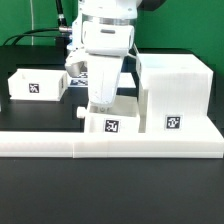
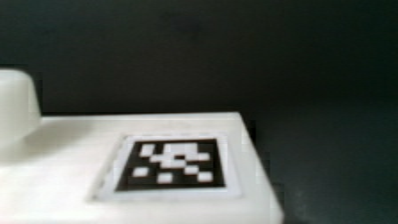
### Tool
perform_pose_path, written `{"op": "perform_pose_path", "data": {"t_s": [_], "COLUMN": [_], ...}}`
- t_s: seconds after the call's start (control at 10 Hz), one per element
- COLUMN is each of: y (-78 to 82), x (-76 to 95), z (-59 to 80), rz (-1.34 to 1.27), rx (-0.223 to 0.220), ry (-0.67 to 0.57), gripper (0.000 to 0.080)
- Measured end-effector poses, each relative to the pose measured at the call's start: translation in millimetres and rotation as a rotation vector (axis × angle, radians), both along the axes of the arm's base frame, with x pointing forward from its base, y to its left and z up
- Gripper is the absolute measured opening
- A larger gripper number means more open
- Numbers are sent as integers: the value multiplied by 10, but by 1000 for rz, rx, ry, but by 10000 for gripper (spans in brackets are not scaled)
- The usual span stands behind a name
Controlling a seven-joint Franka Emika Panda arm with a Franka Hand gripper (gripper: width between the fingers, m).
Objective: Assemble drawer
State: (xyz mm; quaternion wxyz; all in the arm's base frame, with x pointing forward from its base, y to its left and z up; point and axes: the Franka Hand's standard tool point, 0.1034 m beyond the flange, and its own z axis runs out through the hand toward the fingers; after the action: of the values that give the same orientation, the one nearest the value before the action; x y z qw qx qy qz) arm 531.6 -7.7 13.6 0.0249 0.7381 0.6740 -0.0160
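white plastic, the small drawer (image 1: 108,124) sits low on the black surface (image 1: 110,195), in the middle of the exterior view, with its square tag (image 1: 112,126) turned toward the camera. a small white knob (image 1: 80,112) shows at its side, on the exterior view's left. the pincer (image 1: 103,102) hangs right over the drawer, down at its upper edge. from here i cannot tell how wide its jaws stand or whether it has hold of anything. the tall cube-shaped housing (image 1: 175,95), with its own tag, stands just beside the drawer on the exterior view's right; i cannot tell whether they touch. a long white bar (image 1: 50,146) lies across in front of both. well apart on the exterior view's left is an open box (image 1: 40,85), also tagged. the wrist view gives me only a blurred white face carrying a square tag (image 2: 175,165), with dark behind it.
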Motion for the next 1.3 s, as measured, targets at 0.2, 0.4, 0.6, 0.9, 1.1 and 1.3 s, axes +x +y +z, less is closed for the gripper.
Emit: {"op": "perform_pose_path", "data": {"t_s": [0.2, 0.4, 0.6, 0.9, 1.1, 1.3], "y": [-1, -4, -5, -103, -103, -104], "x": [0, -15, -18, -57, -74, -73], "z": [3, -9, -15, -50, -51, -49], "rz": [1, 1, 0, 37, 35, 34], "rx": [0, 0, 0, 9, 9, 9], "ry": [1, 4, 4, -31, -29, -29], "gripper": [42, 42, 42, 42, 42, 42]}}
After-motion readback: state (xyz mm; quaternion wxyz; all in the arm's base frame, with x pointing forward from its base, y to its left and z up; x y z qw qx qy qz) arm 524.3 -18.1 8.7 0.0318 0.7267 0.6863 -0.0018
